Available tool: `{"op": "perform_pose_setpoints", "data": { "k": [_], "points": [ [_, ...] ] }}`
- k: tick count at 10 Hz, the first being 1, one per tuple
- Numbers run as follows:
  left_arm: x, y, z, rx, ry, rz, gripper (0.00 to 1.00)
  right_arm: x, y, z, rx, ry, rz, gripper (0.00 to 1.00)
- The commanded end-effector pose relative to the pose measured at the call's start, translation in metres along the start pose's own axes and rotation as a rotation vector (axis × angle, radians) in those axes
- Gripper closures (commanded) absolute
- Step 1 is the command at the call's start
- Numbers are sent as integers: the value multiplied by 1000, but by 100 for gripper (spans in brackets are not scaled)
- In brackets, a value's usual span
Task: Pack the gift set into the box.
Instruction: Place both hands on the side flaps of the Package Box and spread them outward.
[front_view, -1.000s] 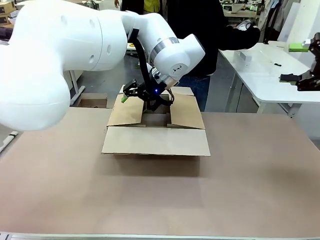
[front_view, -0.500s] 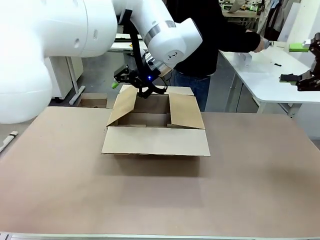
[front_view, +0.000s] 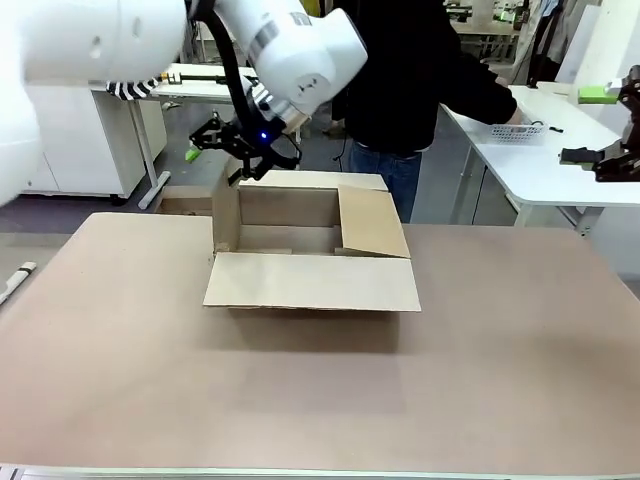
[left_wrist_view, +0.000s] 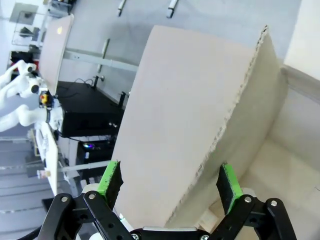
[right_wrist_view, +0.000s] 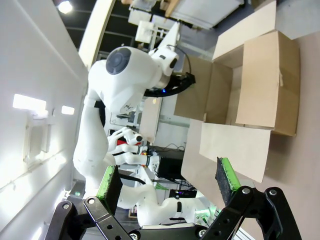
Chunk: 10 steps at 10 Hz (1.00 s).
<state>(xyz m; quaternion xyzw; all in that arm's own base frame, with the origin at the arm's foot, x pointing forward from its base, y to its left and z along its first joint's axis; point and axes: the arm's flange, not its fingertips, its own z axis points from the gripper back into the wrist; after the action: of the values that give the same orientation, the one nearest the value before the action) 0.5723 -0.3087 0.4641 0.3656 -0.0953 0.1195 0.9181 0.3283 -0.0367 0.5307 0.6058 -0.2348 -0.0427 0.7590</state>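
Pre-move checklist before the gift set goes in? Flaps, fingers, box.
1. Left flap upright, clear of the opening: ok.
2. Right flap leans in over the opening: not ok.
3. Left gripper fingers open, empty, above the left flap: ok.
4. Right gripper fingers open, empty: ok.
5. Box floor free: cannot tell, the near wall hides it.
6. Gift set location: cannot tell.

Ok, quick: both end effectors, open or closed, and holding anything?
Left end effector: open, holding nothing.
Right end effector: open, holding nothing.
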Motion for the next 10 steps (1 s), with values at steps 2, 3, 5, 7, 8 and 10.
{"op": "perform_pose_setpoints", "data": {
  "k": [2,3,5,7,8,10],
  "points": [
    [-13,43,-30,-139,66,49,0,3,0,-3,22,-11,25,0],
    [-11,52,-42,-182,91,60,0,3,0,-3,22,-11,25,0],
    [-5,74,-76,-356,138,34,0,3,0,-3,22,-11,25,0],
    [-4,88,-113,-563,177,9,0,3,0,-3,22,-11,25,0],
    [-6,101,-128,-689,174,21,0,3,0,-3,22,-11,25,0],
    [-17,130,-163,-948,168,51,0,3,0,-3,22,-11,25,0]
  ]
}}
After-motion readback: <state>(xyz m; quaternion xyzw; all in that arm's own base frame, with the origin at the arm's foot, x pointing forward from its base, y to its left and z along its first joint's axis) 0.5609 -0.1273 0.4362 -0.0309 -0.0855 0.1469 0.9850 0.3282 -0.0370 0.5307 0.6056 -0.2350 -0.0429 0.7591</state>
